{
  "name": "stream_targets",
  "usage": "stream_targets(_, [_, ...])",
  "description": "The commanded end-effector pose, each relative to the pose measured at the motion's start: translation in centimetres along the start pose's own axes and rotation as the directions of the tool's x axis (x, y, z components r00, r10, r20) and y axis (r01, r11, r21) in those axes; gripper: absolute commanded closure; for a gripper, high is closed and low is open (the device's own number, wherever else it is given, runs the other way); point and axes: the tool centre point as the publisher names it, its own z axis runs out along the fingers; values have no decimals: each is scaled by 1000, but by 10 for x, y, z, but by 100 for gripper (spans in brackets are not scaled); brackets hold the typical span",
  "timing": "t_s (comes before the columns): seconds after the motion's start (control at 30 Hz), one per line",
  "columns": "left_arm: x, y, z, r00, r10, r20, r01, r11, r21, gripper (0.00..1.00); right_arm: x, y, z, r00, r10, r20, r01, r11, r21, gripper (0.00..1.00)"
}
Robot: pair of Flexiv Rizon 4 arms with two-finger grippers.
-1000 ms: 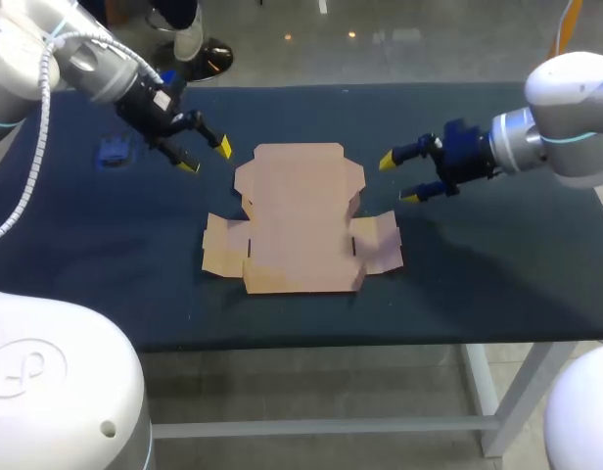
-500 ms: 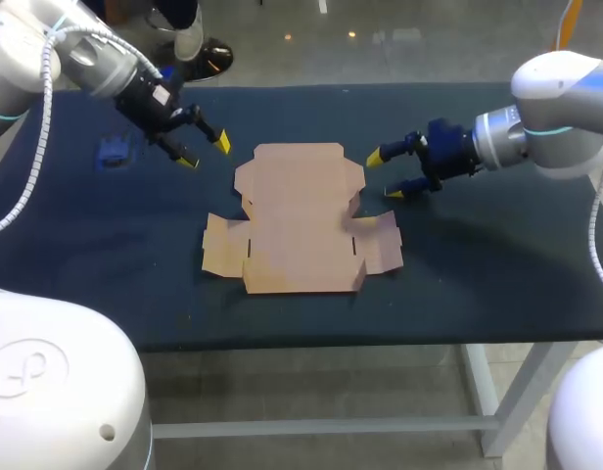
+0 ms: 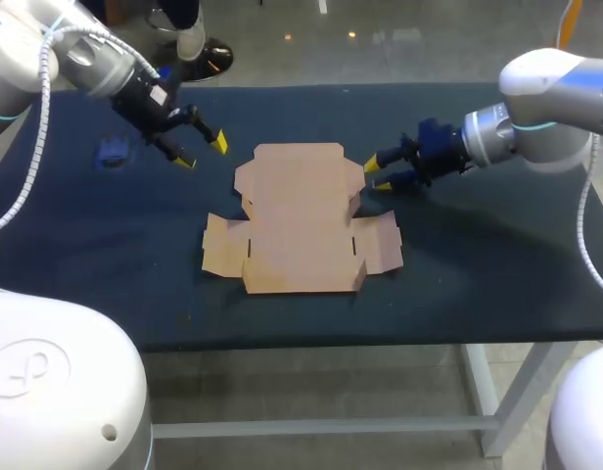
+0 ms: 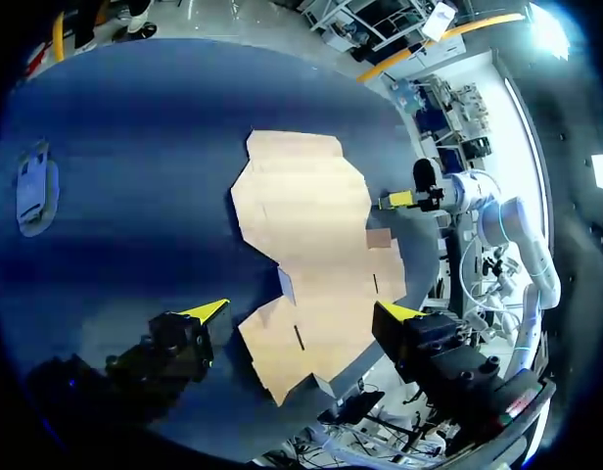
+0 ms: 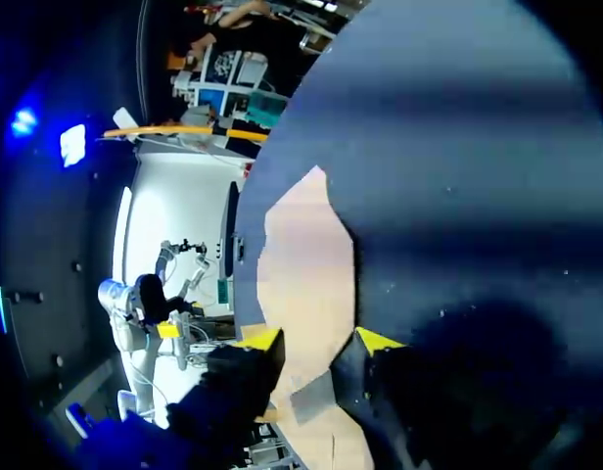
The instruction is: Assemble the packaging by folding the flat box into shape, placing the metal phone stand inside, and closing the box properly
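– On the dark tabletop (image 3: 478, 264), is anything boxed yet?
– No. The flat box (image 3: 300, 217) lies unfolded: plain tan cardboard, flaps spread. My right tool (image 3: 377, 172), fingers narrowly apart, sits just beside its far right flap. My left tool (image 3: 204, 153) gapes wide off its far left corner.
– And left of the box?
– A small bluish thing (image 3: 113, 150), too blurred to name.

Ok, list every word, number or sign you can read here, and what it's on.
No readable text anywhere.
box: plain cardboard, no print.
stand: too small to show any marking.
white housing: one embossed emblem, not legible as letters.
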Motion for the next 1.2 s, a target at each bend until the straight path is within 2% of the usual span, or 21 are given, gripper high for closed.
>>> stream_targets(0.03, [-1, 1, -1, 1000, -2, 0, 2, 1000, -2, 0, -3, 6, 4, 1000, 9, 6, -9, 1000, 18, 50])
stream_targets(0.43, [-3, 0, 0, 1000, -1, -4, 1, 1000, -9, 0, -9, 14, 11, 999, 20, 41, -21, 1000, 15, 47])
stream_targets(0.6, [-4, 1, -1, 1000, -6, -3, 6, 1000, -7, 0, -9, 20, 18, 999, 17, 46, -18, 1000, 18, 50])
stream_targets(0.73, [-5, 1, -1, 1000, -12, -2, 12, 1000, -5, 0, -10, 22, 24, 999, 16, 50, -18, 1000, 24, 48])
stream_targets(1.2, [-6, 0, -1, 1000, -13, 1, 13, 1000, -9, 0, -11, 24, 37, 1000, 18, -12, -18, 1000, 18, 47])
